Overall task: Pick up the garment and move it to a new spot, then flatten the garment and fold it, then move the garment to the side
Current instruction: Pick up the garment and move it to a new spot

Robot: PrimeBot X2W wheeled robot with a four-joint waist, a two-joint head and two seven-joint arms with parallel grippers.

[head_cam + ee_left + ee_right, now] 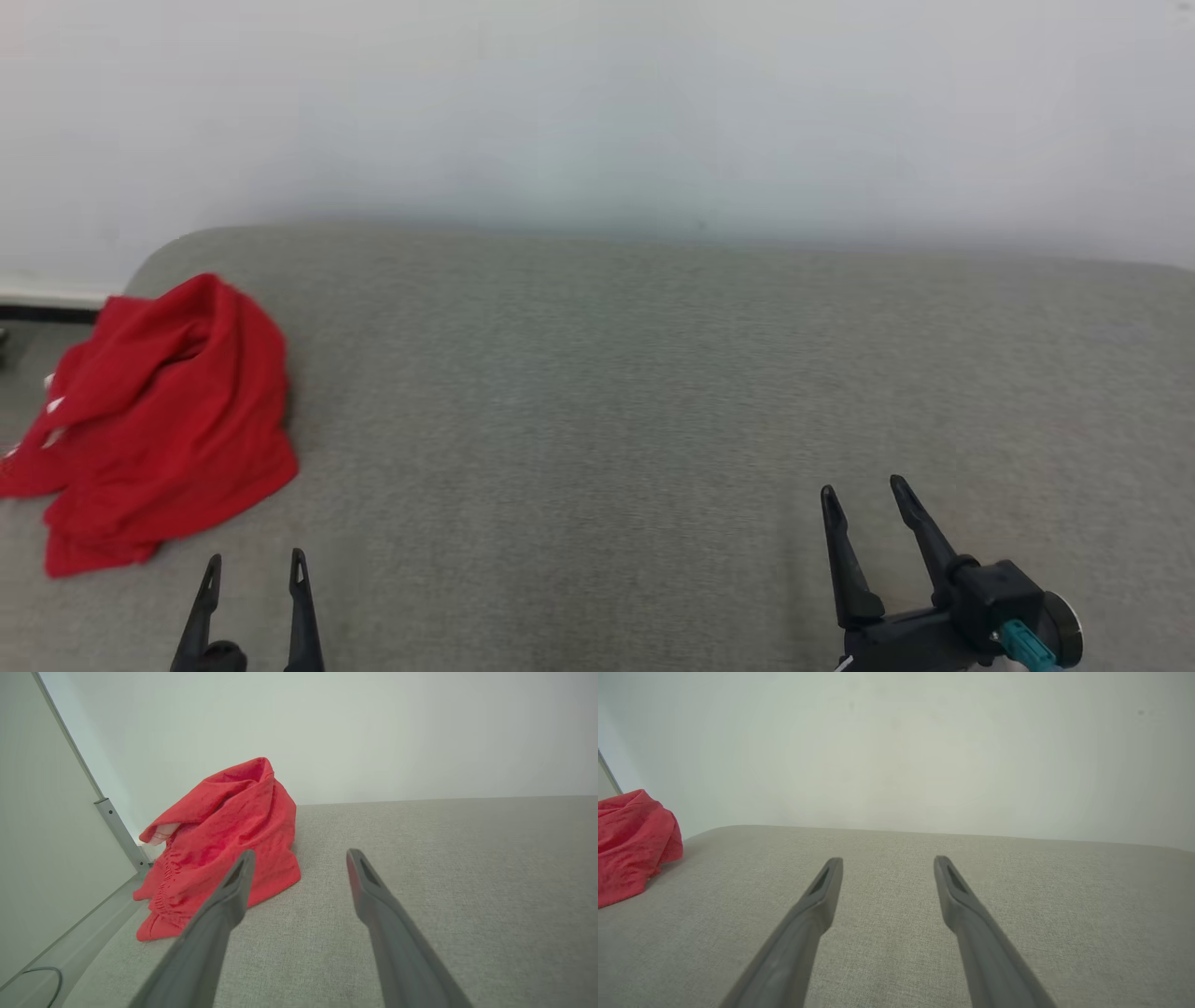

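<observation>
At the lower left of the head view, the left gripper (256, 556) rises from the bottom edge. Its fingers point away from the robot, nearly parallel and spread apart, with nothing between them. The right gripper (863, 485) reaches further in at the lower right, its fingers leaning a little leftward, also spread and empty. Its black wrist carries a teal connector (1022, 644). Both sit low over the grey cushion (597, 401); whether they touch it cannot be told.

The garment (159, 420), red and crumpled, lies in a heap at the cushion's left end, ahead and to the left of the left gripper, apart from it and well apart from the right gripper. Its long axis runs roughly near to far, with the bunched, raised end toward the wall (597, 112) and the flatter end toward the robot. In the left wrist view a gathered band runs down its left side.
</observation>
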